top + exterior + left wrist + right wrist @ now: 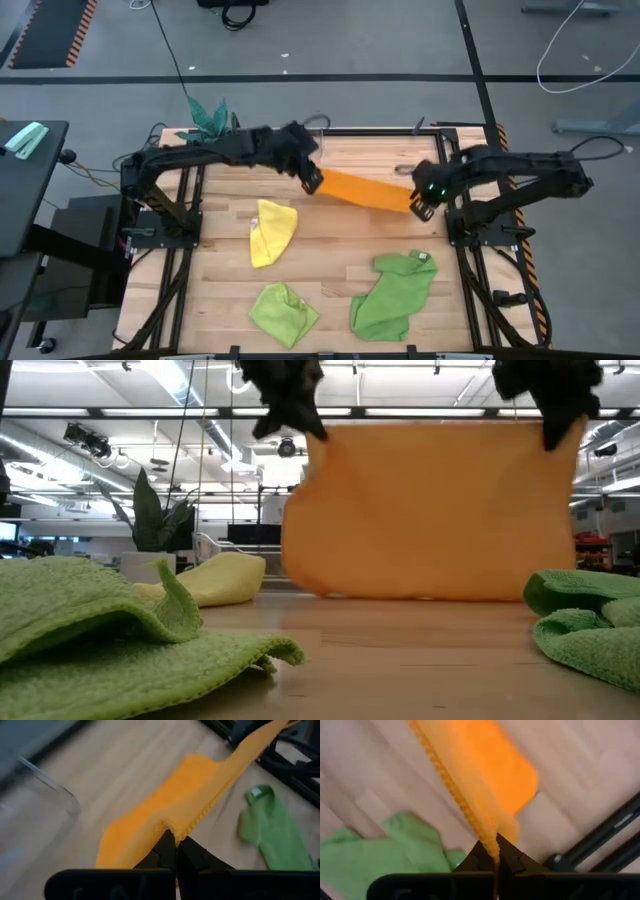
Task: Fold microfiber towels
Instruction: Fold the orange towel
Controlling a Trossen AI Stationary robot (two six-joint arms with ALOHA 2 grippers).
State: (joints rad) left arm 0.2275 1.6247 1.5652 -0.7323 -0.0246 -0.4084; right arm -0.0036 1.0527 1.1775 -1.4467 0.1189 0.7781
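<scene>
An orange towel [365, 190] hangs as a sheet between my two grippers above the table's far half. My left gripper [312, 182] is shut on its left upper corner and my right gripper [420, 206] on its right upper corner. In the low view the orange towel [430, 510] hangs flat, with its lower edge [420, 596] close to the table top. A yellow towel [270, 230] lies crumpled at centre left. A lime green towel [283, 310] lies near the front edge. A larger mid-green towel [395, 295] with a white tag [422, 257] lies at front right. My left gripper pinches the orange towel's upper edge at its left corner [167, 829] between its two fingers, slanting down from the left. The cloth runs taut from there toward the other gripper and hangs below. My right gripper pinches the stitched upper edge at the right corner [492, 840] between its two fingers, pointing steeply down. The towel hangs below and is stretched toward the left gripper.
A teal-leaved plant [210, 115] stands at the table's far left corner. A clear container [35, 805] sits near the far edge. Black frame rails [470, 250] run along both sides. Bare wood [340, 250] shows at the table's middle.
</scene>
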